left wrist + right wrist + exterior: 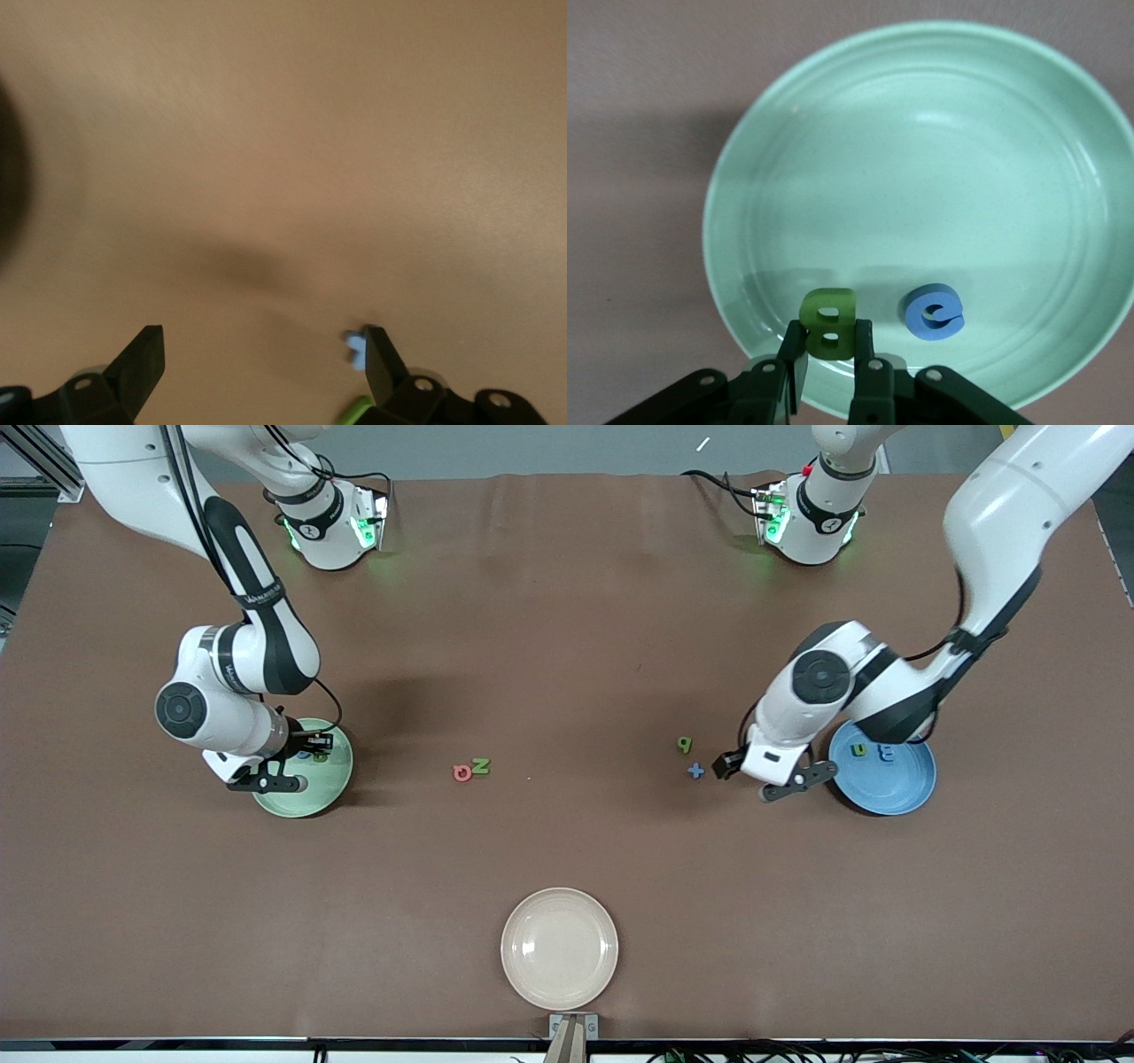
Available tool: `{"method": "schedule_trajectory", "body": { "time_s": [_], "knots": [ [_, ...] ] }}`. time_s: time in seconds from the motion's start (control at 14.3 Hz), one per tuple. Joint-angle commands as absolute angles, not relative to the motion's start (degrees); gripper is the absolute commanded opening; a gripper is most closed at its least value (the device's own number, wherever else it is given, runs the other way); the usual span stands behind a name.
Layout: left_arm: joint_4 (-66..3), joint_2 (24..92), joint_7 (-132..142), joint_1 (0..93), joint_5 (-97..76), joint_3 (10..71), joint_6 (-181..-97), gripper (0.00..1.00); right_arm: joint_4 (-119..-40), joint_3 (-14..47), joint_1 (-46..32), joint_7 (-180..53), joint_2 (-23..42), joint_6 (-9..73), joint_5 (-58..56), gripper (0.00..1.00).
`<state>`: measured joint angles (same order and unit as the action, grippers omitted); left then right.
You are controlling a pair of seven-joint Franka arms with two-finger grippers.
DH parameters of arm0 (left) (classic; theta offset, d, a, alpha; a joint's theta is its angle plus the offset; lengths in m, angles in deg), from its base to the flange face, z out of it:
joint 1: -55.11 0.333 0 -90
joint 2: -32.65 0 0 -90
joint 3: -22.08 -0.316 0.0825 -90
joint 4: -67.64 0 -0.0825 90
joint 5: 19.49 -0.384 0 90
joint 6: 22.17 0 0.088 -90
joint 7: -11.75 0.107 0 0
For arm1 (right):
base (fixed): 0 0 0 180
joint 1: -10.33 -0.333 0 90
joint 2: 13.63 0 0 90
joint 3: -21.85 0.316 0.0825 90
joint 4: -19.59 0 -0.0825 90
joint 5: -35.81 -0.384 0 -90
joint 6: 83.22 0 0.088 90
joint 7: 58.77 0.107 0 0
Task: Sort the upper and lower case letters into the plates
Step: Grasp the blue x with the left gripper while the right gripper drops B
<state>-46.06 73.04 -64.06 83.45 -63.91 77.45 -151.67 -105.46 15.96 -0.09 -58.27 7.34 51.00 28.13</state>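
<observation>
Right gripper point(829, 367) jaws clamp green letter B point(828, 323) over pale green plate point(341, 779); release low (beside blue e point(933, 312)). Left gripper point(266, 365) jaws wide, empty, at blue plus's point(696, 771) 3 o'clock.

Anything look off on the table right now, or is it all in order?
Nothing stands out. Four letters still lie loose on the table; the green plate and blue plate sit flat. Right gripper holds a green letter over the green plate; left gripper is open above the table.
</observation>
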Motion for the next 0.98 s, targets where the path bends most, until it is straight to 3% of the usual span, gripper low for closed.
{"method": "schedule_trajectory", "body": {
  "time_s": [0.0, 0.28, 0.35, 0.42, 0.49, 0.56, 0.7, 0.91],
  "knots": [
    [-44.2, 76.9, -70.1, 81.8, -63.4, 76.3, -154.1, 1.0, -106.4, 16.8, 1.0, -58.7, 7.7, 51.8, 27.9, 0.02],
    [-42.9, 77.4, -75.5, 75.6, -63.4, 70.9, -157.5, 1.0, -106.4, 16.8, 1.0, -58.7, 9.4, 52.3, 27.9, 0.03],
    [-42.2, 77.6, -76.7, 73.9, -63.4, 69.6, -158.5, 0.99, -106.4, 16.8, 1.0, -58.6, 9.6, 52.3, 27.9, 0.09],
    [-41.2, 78.0, -77.7, 72.0, -63.3, 68.1, -158.8, 0.98, -106.3, 16.8, 1.0, -58.6, 9.6, 52.1, 27.9, 0.29],
    [-40.7, 78.2, -78.7, 70.6, -63.3, 67.3, -158.8, 0.95, -106.2, 16.8, 0.9, -58.6, 9.6, 52.0, 27.9, 0.78],
    [-40.6, 78.2, -79.7, 69.6, -63.3, 66.7, -158.8, 0.91, -106.0, 16.8, 0.9, -58.7, 9.4, 51.7, 27.9, 1.0],
    [-41.0, 78.1, -80.1, 69.3, -63.3, 66.4, -158.8, 0.83, -105.0, 16.8, 0.9, -58.6, 8.6, 49.5, 27.9, 1.0],
    [-41.3, 78.1, -80.1, 69.3, -63.3, 66.4, -158.8, 0.73, -99.2, 16.8, 0.8, -57.7, 6.9, 40.0, 27.9, 1.0]
  ]
}}
